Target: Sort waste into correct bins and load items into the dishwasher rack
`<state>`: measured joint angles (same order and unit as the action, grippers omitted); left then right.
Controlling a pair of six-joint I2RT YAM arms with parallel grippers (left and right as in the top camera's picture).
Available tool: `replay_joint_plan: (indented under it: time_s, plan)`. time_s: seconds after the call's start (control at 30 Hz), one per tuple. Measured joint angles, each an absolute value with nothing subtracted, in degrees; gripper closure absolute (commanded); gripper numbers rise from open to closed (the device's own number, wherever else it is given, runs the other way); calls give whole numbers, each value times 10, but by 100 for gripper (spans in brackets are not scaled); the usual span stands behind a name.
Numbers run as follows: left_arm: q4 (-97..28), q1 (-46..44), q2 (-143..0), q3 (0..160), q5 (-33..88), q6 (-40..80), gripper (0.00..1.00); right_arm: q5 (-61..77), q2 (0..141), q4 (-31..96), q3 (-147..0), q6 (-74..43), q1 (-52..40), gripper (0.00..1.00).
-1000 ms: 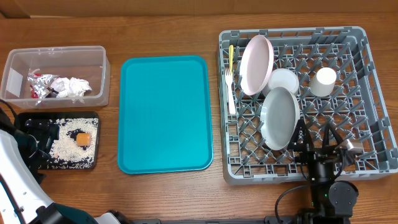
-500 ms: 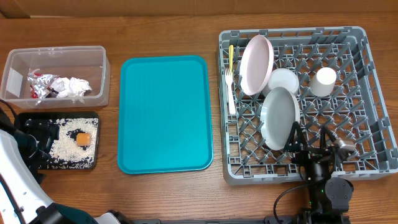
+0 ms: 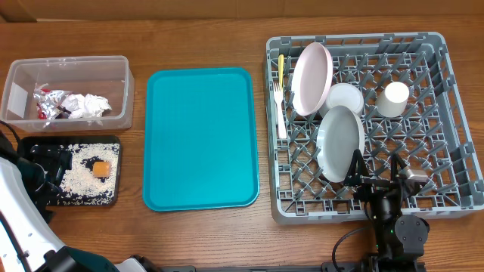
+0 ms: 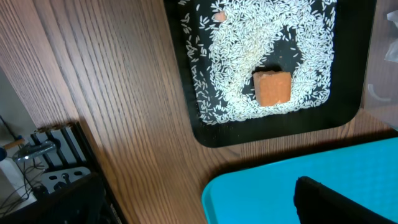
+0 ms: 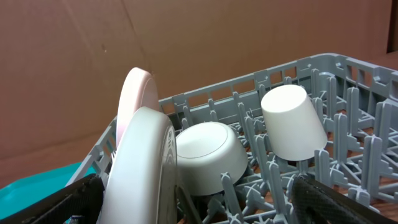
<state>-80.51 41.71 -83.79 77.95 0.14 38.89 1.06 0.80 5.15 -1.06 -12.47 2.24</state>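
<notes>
The grey dishwasher rack point(image 3: 454, 113) holds the pale pink plate point(image 3: 311, 77), grey-green plate point(image 3: 338, 143), white bowl point(image 3: 345, 97), white cup point(image 3: 393, 99), yellow spoon point(image 3: 280, 66) and white fork point(image 3: 279, 113). The clear tub point(image 3: 68, 68) holds the napkin point(image 3: 89, 104), foil wrapper point(image 3: 45, 102) and a red packet point(image 3: 41, 115). The black tray point(image 3: 34, 143) holds rice point(image 3: 79, 177) and the orange cube point(image 3: 100, 168). My left gripper point(image 3: 47, 172) is open and empty at the black tray's left end. My right gripper point(image 3: 376, 180) is open and empty at the rack's front, beside the grey-green plate point(image 5: 140, 168).
The teal serving tray point(image 3: 200, 136) lies between the bins and the rack, and its corner shows in the left wrist view point(image 4: 261, 193). The rack's upright pegs point(image 5: 311, 155) stand close around my right fingers. The table's front edge is just behind both arms.
My right gripper has drawn back slightly toward the rack's front edge and to the left. The left arm and all objects have not moved.
</notes>
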Motion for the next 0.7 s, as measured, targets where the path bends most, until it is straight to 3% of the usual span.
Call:
replay_joint_plan:
  time_s: [0.7]
  plan:
    - [-805,417,-838,780,1,389,0,-3,8,50,-11,-62,23,0]
